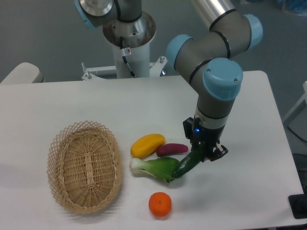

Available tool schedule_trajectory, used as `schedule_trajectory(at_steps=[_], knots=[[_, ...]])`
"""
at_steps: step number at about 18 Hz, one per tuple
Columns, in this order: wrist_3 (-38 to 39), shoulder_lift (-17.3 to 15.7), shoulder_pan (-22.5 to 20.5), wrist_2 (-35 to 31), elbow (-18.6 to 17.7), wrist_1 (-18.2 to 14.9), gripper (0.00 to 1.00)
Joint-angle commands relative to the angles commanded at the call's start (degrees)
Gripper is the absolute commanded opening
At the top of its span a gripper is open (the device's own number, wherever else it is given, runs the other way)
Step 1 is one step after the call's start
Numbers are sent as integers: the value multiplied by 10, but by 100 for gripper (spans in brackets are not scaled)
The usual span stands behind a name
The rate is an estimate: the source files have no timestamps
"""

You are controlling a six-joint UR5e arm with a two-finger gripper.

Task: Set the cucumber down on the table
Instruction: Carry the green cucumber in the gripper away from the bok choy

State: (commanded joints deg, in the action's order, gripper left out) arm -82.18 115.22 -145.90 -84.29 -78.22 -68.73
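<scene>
Gripper (205, 154) clamped on cucumber (190, 164) | low end in the air above bok choy (154, 168) | we lower onto bare table (249, 143), then release.

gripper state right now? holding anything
Gripper: closed on the cucumber, whose lower end hangs above the bok choy.

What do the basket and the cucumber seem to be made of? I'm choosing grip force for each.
The basket looks like woven wicker: tan strands, open lattice rim, matte. The cucumber, held in the gripper, looks smooth, dark green and slightly glossy; whether it is real or a plastic replica cannot be told from this view.
</scene>
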Motion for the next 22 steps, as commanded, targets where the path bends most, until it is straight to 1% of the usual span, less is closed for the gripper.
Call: schedule_trajectory(at_steps=[8,9,10,14,17,20,21,22], knots=[[-4,-4,-10,-2,-5,6,40],[-17,-4,-11,-2,-6,5,40],[-49,-9,-28,-2,-14,5,40],[-111,-14,-49,-3,-32,5,40],[-169,-18,-70,-2,-54,7,40],[-206,-14,-83,-2,-64,10,40],[-226,-11,-87,-3,-70,17,40],[-246,-5,-90,-3,-78,31,40]])
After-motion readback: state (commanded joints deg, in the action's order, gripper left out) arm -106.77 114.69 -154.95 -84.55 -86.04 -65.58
